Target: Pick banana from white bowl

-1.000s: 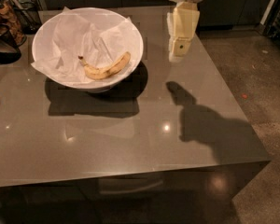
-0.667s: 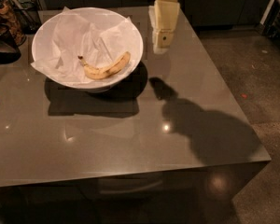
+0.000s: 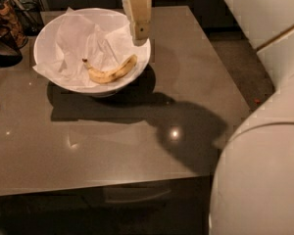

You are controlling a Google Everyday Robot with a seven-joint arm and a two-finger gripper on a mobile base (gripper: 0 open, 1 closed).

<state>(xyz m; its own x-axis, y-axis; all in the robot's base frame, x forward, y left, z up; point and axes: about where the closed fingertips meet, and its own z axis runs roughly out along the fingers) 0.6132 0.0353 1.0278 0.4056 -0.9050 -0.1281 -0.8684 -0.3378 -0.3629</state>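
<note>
Toward the far left of the grey surface [image 3: 112, 151], the white bowl [image 3: 102, 89] holds the banana [image 3: 110, 73], which lies untouched on crumpled paper [image 3: 78, 38] at the bowl's near-right side. Farther back, the claw [image 3: 140, 31] hangs above the bowl's far-right rim, apart from the fruit, and whether it is wide or narrow cannot be told. The descent, the grasp and the lift all appear to be left to do.
</note>
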